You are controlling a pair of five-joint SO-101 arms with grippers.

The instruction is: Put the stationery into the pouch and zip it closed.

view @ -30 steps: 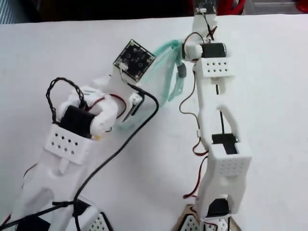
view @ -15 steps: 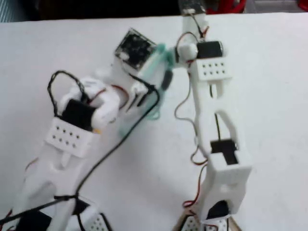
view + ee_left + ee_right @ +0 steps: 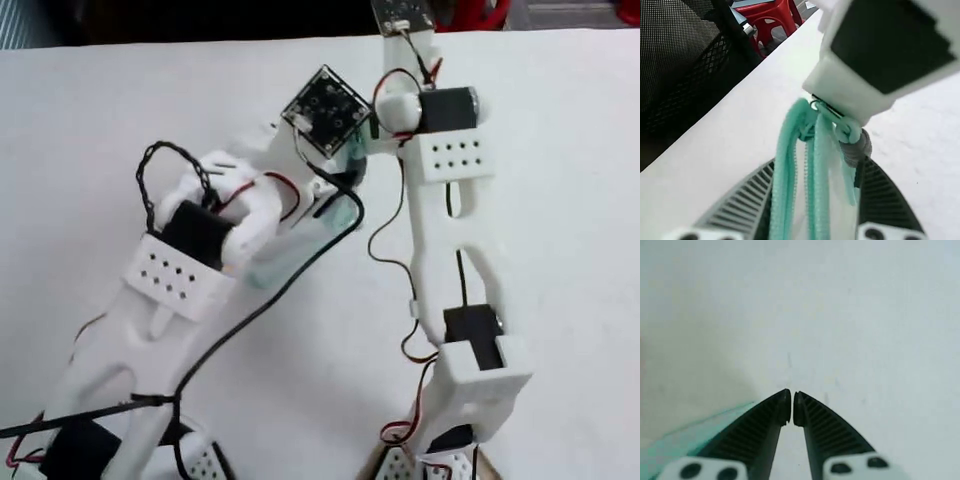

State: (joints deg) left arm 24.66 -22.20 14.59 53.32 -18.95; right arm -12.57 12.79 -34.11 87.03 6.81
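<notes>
Teal pouch (image 3: 790, 190) clamped in the left tool (image 3: 818, 161) (right tool (image 3: 792, 400) pinched shut, empty-looking).

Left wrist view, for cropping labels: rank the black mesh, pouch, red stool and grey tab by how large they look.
1. black mesh
2. pouch
3. red stool
4. grey tab
The mesh and stool lie farther off, so this is apparent size only.

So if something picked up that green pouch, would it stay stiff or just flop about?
Probably floppy: the pouch bunches into soft folds inside the left tool. It is likely light too, since its sides look thin and see-through. The ridged zip edge should give some grip, so it may not slip out easily.
</notes>
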